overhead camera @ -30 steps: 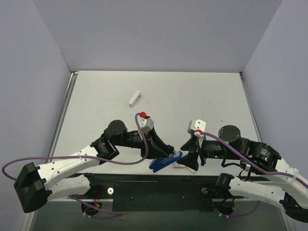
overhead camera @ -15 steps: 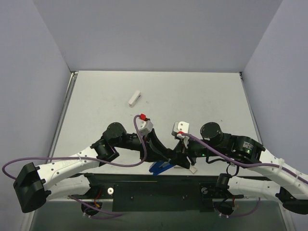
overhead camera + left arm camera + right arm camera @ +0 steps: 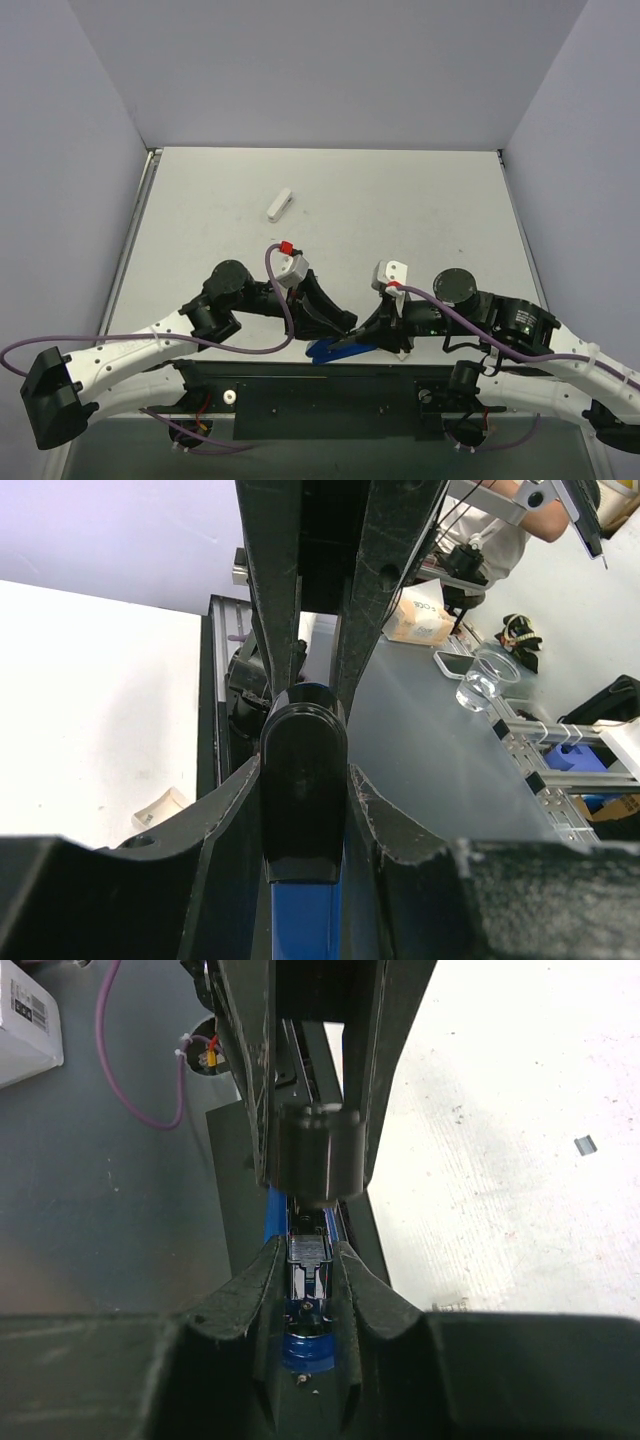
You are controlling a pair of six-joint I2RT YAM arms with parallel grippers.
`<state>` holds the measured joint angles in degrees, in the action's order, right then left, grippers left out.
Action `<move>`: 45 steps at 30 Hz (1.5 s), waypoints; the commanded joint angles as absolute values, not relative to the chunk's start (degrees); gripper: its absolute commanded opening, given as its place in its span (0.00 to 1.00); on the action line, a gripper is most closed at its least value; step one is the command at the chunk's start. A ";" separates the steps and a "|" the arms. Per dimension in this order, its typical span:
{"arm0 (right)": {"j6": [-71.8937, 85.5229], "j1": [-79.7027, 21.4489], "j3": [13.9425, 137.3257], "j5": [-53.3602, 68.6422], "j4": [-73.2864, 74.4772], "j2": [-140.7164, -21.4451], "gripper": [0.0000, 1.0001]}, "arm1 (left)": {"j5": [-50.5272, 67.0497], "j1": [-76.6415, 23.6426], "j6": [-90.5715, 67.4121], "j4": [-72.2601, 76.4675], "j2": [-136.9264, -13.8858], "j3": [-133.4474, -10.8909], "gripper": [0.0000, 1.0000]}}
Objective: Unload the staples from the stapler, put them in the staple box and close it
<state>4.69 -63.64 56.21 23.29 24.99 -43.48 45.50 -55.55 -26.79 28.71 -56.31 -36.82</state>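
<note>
While our left gripper clamps the stapler, staples sit in its magazine, so unloading looks undone. Right gripper is narrow around them; we can't tell if it grips.

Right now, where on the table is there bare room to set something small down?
The table's far right quarter is bare, bordered by the small white piece, the back wall and the right wall. The left side between that piece and the left arm is free too. The near edge is crowded: left arm and right arm meet at the blue stapler.
</note>
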 commanded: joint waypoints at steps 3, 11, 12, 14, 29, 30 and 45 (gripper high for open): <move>5.27 -64.86 51.33 23.64 25.14 -41.31 0.00 | 38.15 -55.81 -28.39 34.90 -51.16 -38.32 0.00; 5.89 -65.13 52.03 22.59 25.05 -40.61 0.10 | 37.35 -55.99 -26.99 32.61 -52.03 -40.08 0.00; 5.89 -65.13 52.38 22.33 25.14 -40.43 0.14 | 37.35 -55.99 -26.81 32.35 -52.21 -40.17 0.00; 5.89 -65.21 53.08 21.10 25.66 -39.82 0.24 | 36.74 -56.16 -26.11 31.21 -52.56 -40.43 0.00; 8.43 -65.13 59.41 6.86 28.04 -34.81 0.49 | 31.29 -56.60 -21.36 24.96 -54.93 -42.54 0.00; 9.05 -65.13 59.50 4.68 27.34 -34.72 0.47 | 31.03 -56.69 -21.18 24.79 -55.11 -42.63 0.00; 28.98 -65.13 47.12 -11.32 5.11 -35.59 0.00 | 18.99 -56.69 -16.44 22.15 -57.65 -45.61 0.00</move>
<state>20.47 -64.93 51.22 -4.38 14.59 -33.95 23.14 -56.53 -17.76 17.56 -57.47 -40.73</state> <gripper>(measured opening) 0.001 0.411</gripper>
